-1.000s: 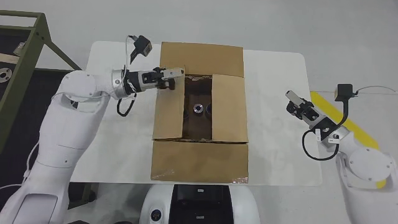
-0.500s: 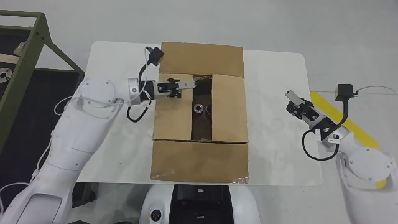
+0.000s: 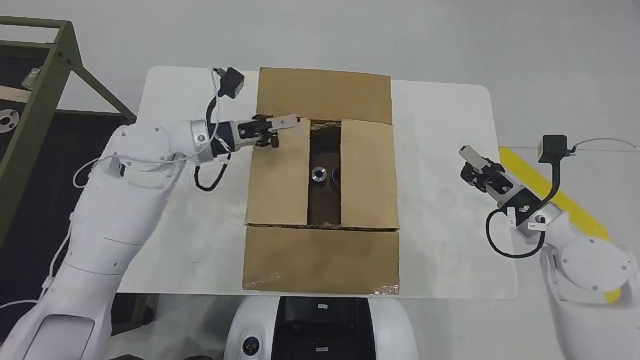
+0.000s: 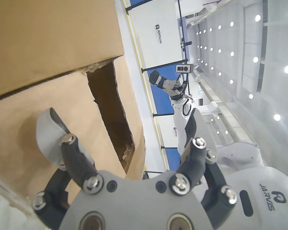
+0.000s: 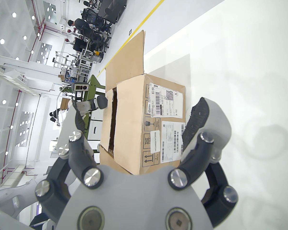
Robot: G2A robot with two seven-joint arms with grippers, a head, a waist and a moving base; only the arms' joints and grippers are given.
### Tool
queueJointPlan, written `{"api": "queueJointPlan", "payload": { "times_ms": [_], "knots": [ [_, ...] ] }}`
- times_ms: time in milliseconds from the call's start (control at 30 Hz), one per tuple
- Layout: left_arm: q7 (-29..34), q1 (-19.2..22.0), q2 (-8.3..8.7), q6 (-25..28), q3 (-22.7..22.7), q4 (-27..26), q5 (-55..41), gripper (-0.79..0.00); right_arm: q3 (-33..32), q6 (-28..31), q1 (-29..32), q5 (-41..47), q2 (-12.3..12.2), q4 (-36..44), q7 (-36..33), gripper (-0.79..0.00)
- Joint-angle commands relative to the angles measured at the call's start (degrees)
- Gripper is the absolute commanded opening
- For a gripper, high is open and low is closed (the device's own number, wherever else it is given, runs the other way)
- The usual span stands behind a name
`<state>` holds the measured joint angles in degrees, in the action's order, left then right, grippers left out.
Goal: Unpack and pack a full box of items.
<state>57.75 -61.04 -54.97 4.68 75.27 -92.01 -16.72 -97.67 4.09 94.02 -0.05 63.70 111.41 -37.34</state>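
Observation:
The brown cardboard box (image 3: 320,95) stands mid-table with its far and near flaps folded outward. Its two side flaps lie half over the top, leaving a dark gap where a round metal item (image 3: 319,173) shows. My left gripper (image 3: 285,121) is open at the far corner of the left side flap (image 3: 275,175). In the left wrist view one fingertip (image 4: 49,125) is just over that flap's cardboard (image 4: 50,37), and nothing sits between the left gripper's (image 4: 121,130) fingers. My right gripper (image 3: 470,165) hangs open above bare table to the right of the box (image 5: 156,111), holding nothing (image 5: 136,116).
An olive-green metal rack (image 3: 45,60) stands off the table's left end. The white table (image 3: 450,240) has free room on both sides of the box. A yellow floor line (image 3: 575,200) runs past the right edge.
My left gripper swung in over the left side flap, then drew back toward the box's far edge. That flap now covers slightly more of the opening. The right arm has kept still.

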Motion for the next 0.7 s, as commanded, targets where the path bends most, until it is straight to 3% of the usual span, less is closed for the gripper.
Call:
{"api": "queueJointPlan", "payload": {
  "times_ms": [0,267,467,667],
  "knots": [
    [-0.3,-0.1,0.16,0.4,1.9,0.4,-1.8,0.000,0.0,0.0,0.0,0.0,0.0,0.0,0.0,0.000],
    [-6.1,1.4,0.49,3.8,7.9,5.9,-4.7,0.000,0.0,0.0,0.0,0.0,0.0,0.0,0.0,0.000],
    [-12.0,3.2,0.38,6.1,8.0,10.3,0.2,0.000,0.0,0.0,0.0,0.0,0.0,0.0,0.0,0.000],
    [-14.0,5.6,-0.13,6.6,5.6,15.4,2.1,0.000,0.0,0.0,0.0,0.0,0.0,0.0,0.0,0.000]
  ]
}}
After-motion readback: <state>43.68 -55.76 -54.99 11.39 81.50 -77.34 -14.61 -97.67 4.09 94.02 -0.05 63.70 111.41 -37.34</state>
